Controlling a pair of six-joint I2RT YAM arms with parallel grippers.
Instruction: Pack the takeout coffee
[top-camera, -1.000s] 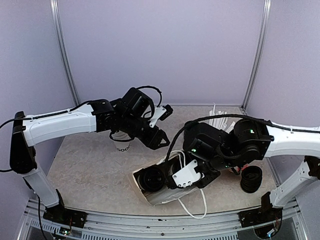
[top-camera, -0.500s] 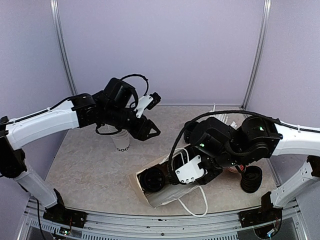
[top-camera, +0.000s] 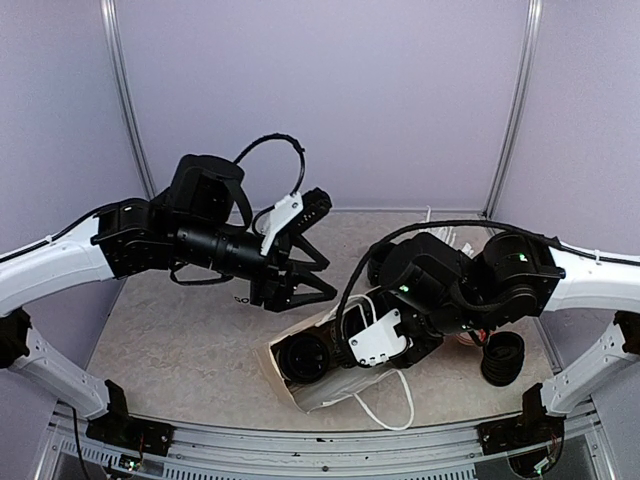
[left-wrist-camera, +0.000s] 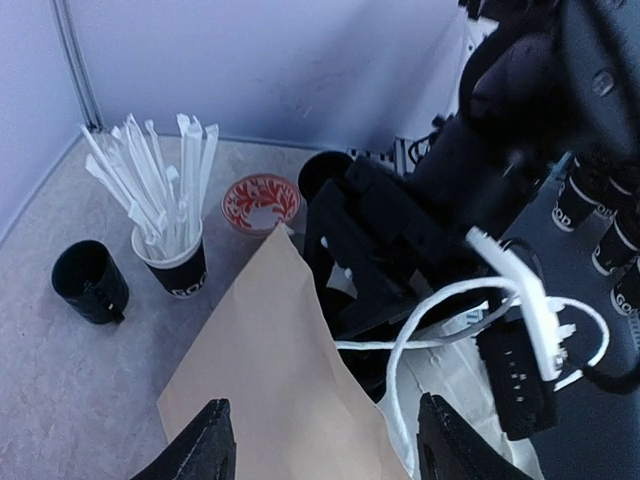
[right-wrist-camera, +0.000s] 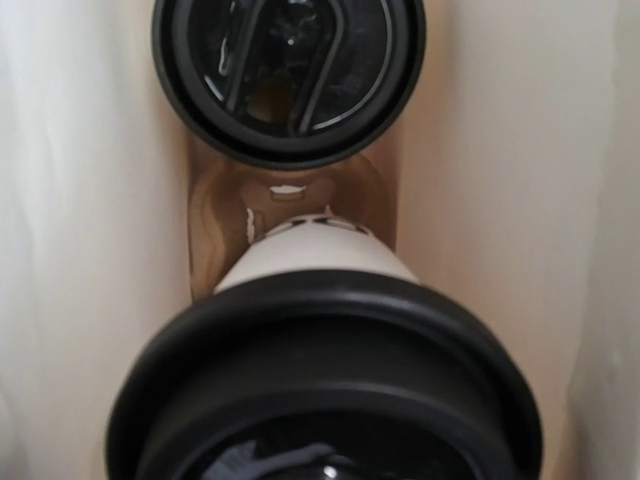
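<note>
**Fig.** Near to far. Paper bag (top-camera: 312, 392) stands upright at the near edge of the table (top-camera: 170, 340), mouth facing up.

R gripper (top-camera: 338, 350) reaches into the mouth. Its fingers are hidden by bag and wrist, so whether it grips or stands apart cannot be told.

R wrist view: near cup (right-wrist-camera: 325, 390), white w/ black lid, fills the lower frame right under the camera. Far cup (right-wrist-camera: 290, 70) is at 12 o'clock from it, deeper in the bag, lid facing the lens. Brown tray (right-wrist-camera: 212, 215) shows betw. the two. One lid also shows in top view, at 9 o'clock of the R wrist.

L gripper (left-wrist-camera: 328, 445) hovers above the bag at approx. 11 o'clock of it, fingers spread wide, holding nothing, apart from both cups.

Beyond the bag, L wrist view: black cup (left-wrist-camera: 90, 282), stick cup (left-wrist-camera: 172, 262) just beside it, red-patterned dish (left-wrist-camera: 262, 200) farthest.
</note>
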